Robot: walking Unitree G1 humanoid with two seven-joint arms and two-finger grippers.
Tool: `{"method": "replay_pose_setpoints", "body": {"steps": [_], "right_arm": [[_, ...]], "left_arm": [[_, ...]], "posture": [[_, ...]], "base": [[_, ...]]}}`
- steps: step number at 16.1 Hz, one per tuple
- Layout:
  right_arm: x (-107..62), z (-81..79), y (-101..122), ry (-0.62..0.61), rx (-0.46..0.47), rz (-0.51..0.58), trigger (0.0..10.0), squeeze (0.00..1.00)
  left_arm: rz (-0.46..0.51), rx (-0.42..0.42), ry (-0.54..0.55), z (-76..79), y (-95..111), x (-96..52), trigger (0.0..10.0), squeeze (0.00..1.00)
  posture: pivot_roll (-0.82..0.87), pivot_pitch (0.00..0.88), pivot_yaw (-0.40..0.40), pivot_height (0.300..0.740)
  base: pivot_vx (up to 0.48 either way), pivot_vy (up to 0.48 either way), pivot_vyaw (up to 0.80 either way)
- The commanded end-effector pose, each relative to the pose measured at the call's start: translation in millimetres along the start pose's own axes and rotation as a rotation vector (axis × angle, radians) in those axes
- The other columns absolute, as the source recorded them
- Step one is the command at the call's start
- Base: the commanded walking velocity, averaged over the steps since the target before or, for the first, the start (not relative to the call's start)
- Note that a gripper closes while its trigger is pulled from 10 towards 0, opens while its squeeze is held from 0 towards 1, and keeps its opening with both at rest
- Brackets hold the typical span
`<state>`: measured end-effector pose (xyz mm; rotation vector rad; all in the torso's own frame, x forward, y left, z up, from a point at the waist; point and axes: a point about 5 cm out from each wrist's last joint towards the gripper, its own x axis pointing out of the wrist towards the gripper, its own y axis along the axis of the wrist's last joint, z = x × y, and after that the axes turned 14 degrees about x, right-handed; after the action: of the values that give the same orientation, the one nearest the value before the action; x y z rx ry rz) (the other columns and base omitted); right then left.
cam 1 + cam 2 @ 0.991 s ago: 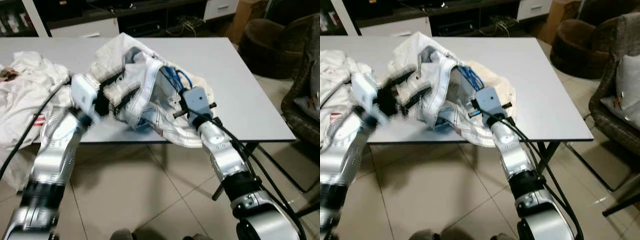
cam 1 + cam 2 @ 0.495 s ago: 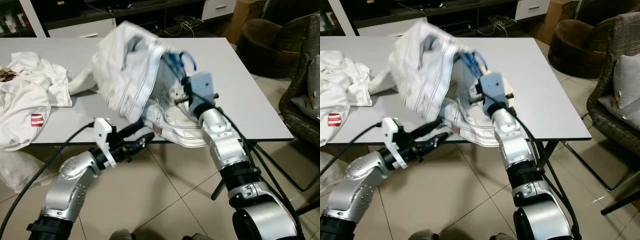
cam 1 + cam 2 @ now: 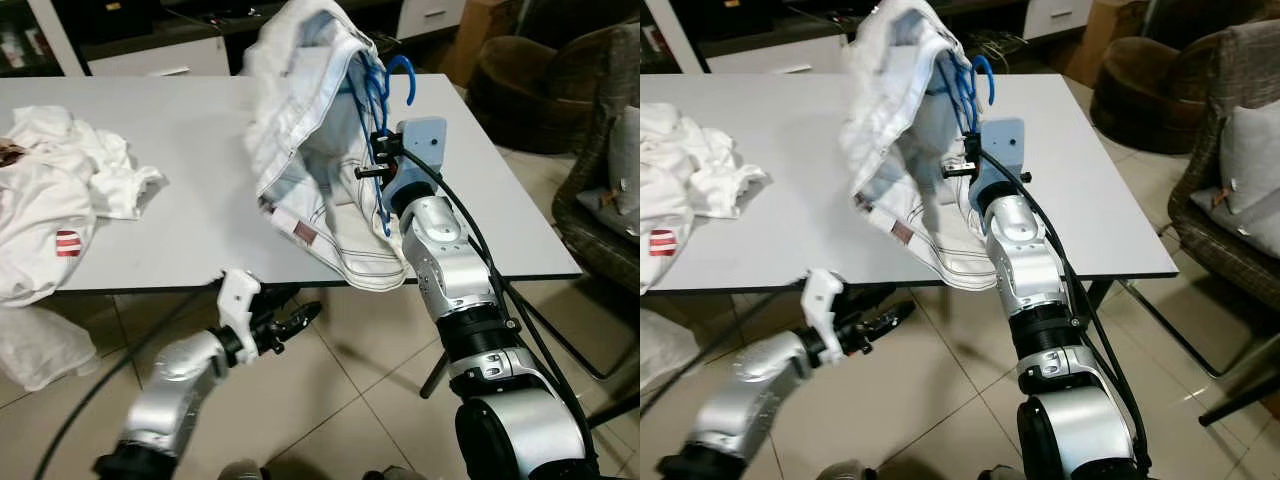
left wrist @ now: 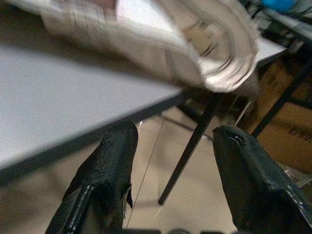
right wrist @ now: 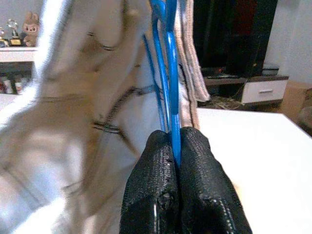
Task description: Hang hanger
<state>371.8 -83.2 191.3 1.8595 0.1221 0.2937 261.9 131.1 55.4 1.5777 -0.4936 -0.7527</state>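
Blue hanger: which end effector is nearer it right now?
Right. The right end effector is clamped on the blue hanger, holding it and the white garment above the table. The left end effector is open, in front of the table edge.

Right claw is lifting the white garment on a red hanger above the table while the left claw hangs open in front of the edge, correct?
Not quite: the hanger is blue, as the right wrist view shows. The right claw grips it, garment raised over the table; the left claw is open in front of the table edge.

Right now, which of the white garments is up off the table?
The white garment draped on the blue hanger, lifted by the right gripper. The crumpled one lies flat at the table's left.
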Motion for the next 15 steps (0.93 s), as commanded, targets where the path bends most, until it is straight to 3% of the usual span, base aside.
{"method": "replay_pose_setpoints", "body": {"steps": [1, 4, 6, 12, 15], "right_arm": [[6.8, -10.0, 27.1, 0.026, 0.025, 0.096, 10.0, 0.00], [6.5, -14.4, 27.6, 0.044, 0.019, 0.097, 10.0, 0.00], [2.7, -21.0, 23.1, 0.071, 0.002, 0.092, 10.0, 0.00], [-5.8, -27.6, 14.0, 0.090, 0.000, 0.076, 10.0, 0.00], [-8.3, -29.3, 11.6, 0.090, 0.005, 0.067, 10.0, 0.00]], "left_arm": [[-0.015, 0.035, 0.013, 0.9, 0.1, 9.7, 10.0, 0.00], [0.060, -0.003, 0.061, 1.4, 11.8, 27.1, 10.0, 0.00], [0.133, -0.078, 0.053, 3.8, 24.1, 41.4, 10.0, 0.00], [0.272, -0.242, 0.062, -0.4, 44.7, 59.0, 10.0, 0.00], [0.249, -0.270, 0.041, 0.5, 47.0, 69.8, 10.0, 0.00]], "posture": [[0.06, 0.000, -0.006, 0.740], [0.06, 0.000, -0.006, 0.740], [0.06, 0.000, -0.002, 0.740], [0.06, 0.000, 0.005, 0.740], [0.05, 0.000, 0.009, 0.740]], "base": [[0.000, 0.000, 0.00], [0.000, 0.000, 0.00], [0.000, 0.000, 0.00], [0.000, 0.000, 0.00], [0.000, 0.000, 0.00]]}}
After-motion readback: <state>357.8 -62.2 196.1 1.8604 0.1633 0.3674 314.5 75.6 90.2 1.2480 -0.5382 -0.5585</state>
